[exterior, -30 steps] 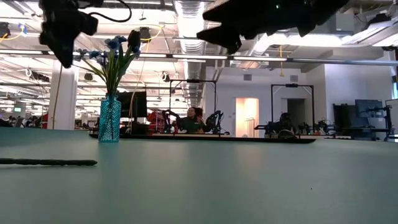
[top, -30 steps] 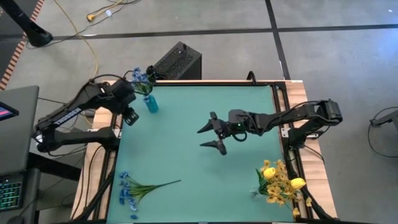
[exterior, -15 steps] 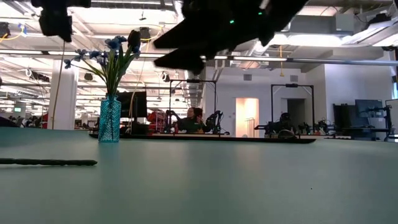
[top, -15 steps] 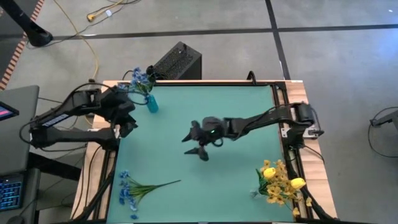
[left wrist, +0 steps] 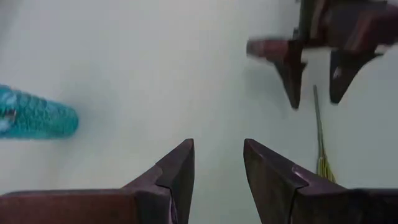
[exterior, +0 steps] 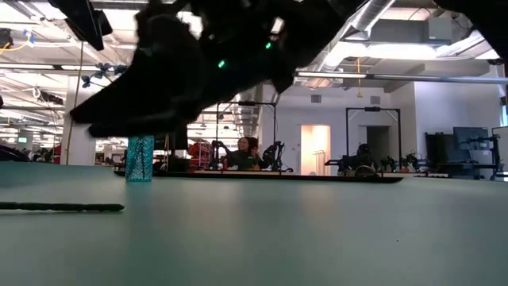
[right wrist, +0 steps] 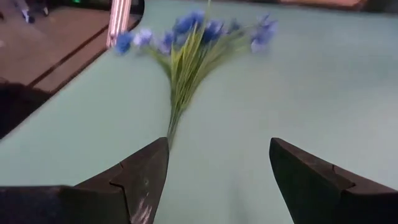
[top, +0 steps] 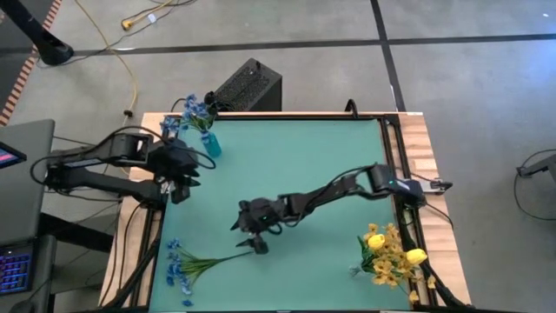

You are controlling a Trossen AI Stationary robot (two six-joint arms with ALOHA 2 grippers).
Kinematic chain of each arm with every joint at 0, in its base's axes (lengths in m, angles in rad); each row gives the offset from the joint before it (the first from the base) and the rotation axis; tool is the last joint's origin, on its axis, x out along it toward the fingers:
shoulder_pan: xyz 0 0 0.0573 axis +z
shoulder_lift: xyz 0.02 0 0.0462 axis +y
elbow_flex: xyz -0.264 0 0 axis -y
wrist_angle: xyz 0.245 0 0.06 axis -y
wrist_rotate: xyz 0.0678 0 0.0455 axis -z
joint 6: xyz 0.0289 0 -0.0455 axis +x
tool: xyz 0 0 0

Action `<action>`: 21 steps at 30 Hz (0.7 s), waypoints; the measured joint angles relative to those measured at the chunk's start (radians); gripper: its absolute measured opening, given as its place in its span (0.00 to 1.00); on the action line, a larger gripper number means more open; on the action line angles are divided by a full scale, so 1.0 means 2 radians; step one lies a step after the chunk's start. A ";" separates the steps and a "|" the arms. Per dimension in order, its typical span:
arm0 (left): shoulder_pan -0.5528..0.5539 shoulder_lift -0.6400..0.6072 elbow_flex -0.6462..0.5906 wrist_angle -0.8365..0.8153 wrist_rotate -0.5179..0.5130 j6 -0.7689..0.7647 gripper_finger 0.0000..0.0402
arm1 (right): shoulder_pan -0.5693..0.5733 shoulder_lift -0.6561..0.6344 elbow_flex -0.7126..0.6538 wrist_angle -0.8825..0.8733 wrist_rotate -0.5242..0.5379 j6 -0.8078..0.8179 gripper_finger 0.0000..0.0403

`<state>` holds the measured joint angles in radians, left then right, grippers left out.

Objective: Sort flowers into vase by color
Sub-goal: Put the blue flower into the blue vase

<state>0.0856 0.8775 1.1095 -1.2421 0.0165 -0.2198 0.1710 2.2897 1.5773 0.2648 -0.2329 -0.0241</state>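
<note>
Blue sprig point(top: 193, 263), flat on worktop point(top: 295, 156), lower left of high view. Yellow flowers point(top: 389, 254), lower right. Blue vase point(top: 210, 144), upper left, holding blue flowers. Right end effector point(top: 252, 234) released above the sprig's stem tip. Left end effector point(top: 181, 179) partly parted, empty, near the vase.

worktop point(top: 330, 148): matt, smooth teal | worktop edge point(top: 423, 143): bare wood | vase point(top: 211, 145): glossy, ribbed blue glass | right tool point(right wrist: 214, 180): matt dark plastic
</note>
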 joint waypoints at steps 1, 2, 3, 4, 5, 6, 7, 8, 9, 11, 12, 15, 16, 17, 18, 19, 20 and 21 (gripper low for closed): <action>-0.001 0.001 0.000 0.003 0.000 0.005 0.31 | 0.004 0.013 0.011 0.000 0.000 -0.001 0.76; -0.001 0.001 0.000 0.003 -0.001 0.009 0.31 | 0.007 0.023 0.019 0.001 0.000 -0.001 0.76; -0.001 0.002 0.000 0.002 -0.001 0.013 0.31 | 0.010 0.033 0.027 -0.001 0.000 -0.001 0.76; -0.001 0.003 0.000 0.002 -0.001 0.018 0.31 | 0.014 0.043 0.036 0.002 0.000 -0.001 0.76; -0.001 0.003 0.000 0.002 -0.002 0.022 0.31 | 0.017 0.052 0.042 0.003 0.000 -0.002 0.76; -0.001 0.004 0.000 0.002 -0.001 0.026 0.31 | 0.020 0.061 0.047 0.000 -0.001 -0.002 0.76; -0.001 0.004 0.000 0.002 -0.001 0.030 0.31 | 0.023 0.071 0.054 0.001 -0.001 -0.002 0.76; -0.001 0.004 0.000 0.002 -0.001 0.034 0.31 | 0.026 0.080 0.059 0.001 -0.002 -0.002 0.76; -0.001 0.003 0.000 0.002 -0.001 0.037 0.31 | 0.029 0.086 0.061 -0.002 -0.002 -0.003 0.76; -0.001 0.003 0.000 0.002 -0.001 0.043 0.31 | 0.034 0.096 0.067 0.002 0.002 -0.003 0.76; -0.001 0.004 0.000 0.002 -0.001 0.044 0.31 | 0.036 0.099 0.068 0.003 0.008 -0.005 0.76; -0.001 0.003 0.000 0.002 -0.001 0.047 0.31 | 0.041 0.100 0.068 -0.021 0.048 -0.017 0.75; -0.001 0.003 0.000 0.002 -0.001 0.048 0.31 | 0.043 0.100 0.068 -0.031 0.063 -0.021 0.74; -0.001 0.004 0.000 0.002 -0.001 0.048 0.31 | 0.045 0.099 0.070 -0.045 0.077 -0.023 0.72; -0.001 0.004 0.000 0.002 -0.001 0.048 0.31 | 0.047 0.098 0.070 -0.055 0.085 -0.024 0.70; -0.001 0.004 0.000 0.002 -0.001 0.048 0.31 | 0.048 0.098 0.070 -0.063 0.091 -0.024 0.68; -0.001 0.004 0.000 0.002 -0.001 0.048 0.31 | 0.049 0.098 0.070 -0.068 0.092 -0.024 0.65; -0.001 0.004 0.000 0.002 -0.001 0.049 0.31 | 0.049 0.098 0.070 -0.073 0.092 -0.024 0.62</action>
<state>0.0845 0.8848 1.1095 -1.2386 0.0135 -0.1224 0.2695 2.4848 1.7168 0.1181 -0.0491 -0.0727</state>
